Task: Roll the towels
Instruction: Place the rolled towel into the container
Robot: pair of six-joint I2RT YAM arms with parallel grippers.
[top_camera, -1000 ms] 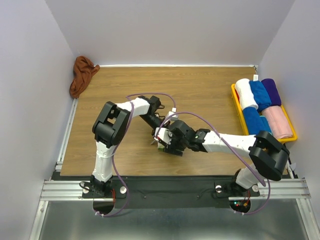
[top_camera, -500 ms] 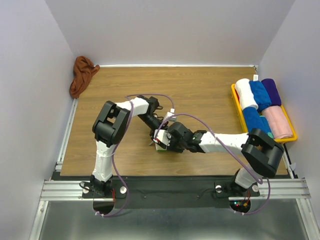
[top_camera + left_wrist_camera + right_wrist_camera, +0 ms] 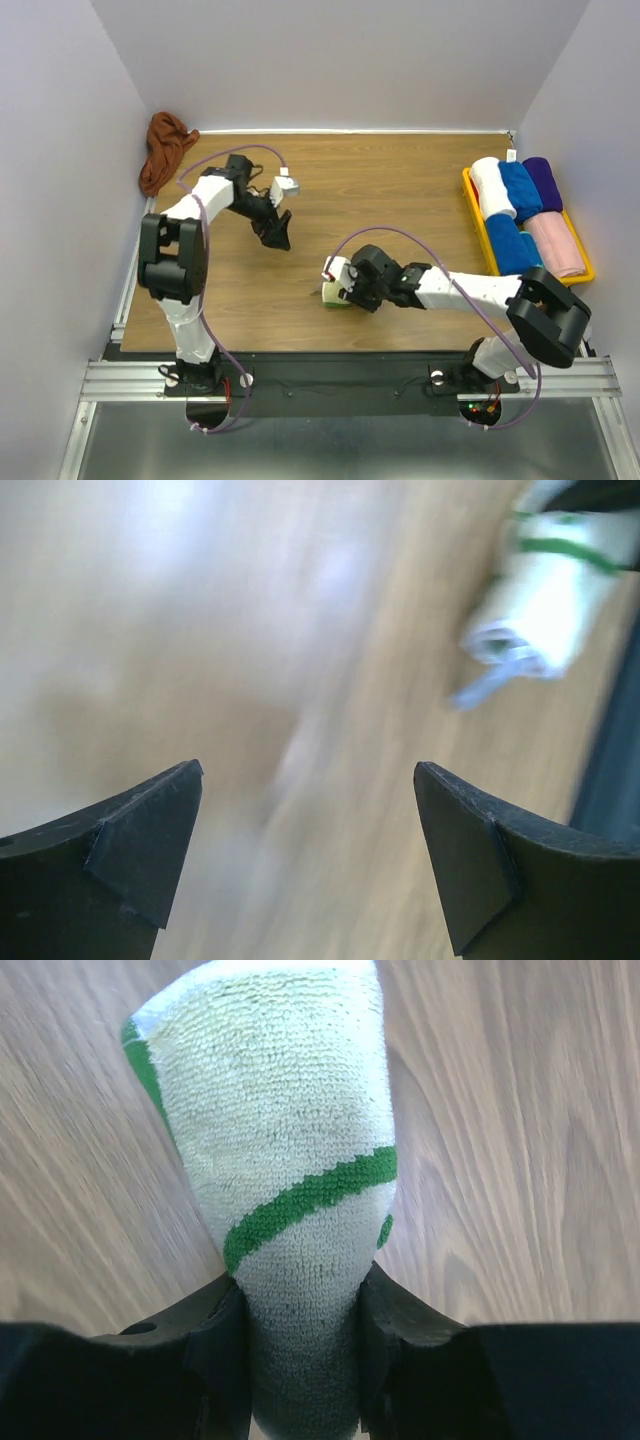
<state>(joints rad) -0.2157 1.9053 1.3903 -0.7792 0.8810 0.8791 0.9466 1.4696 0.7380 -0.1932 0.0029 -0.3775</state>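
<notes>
Towel [image 3: 285,1140], cream with green stripes, is sitting rolled and pinched inside the right gripper [image 3: 343,290], likely so the roll cannot loosen. Left gripper [image 3: 305,850] is hanging wide and empty; brown towel [image 3: 165,150] is lying far beyond it.

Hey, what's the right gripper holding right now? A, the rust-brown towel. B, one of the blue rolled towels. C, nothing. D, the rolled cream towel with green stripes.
D: the right wrist view shows the right gripper closed on the rolled cream towel with green stripes, while the rust-brown towel lies bunched far away from it.
</notes>
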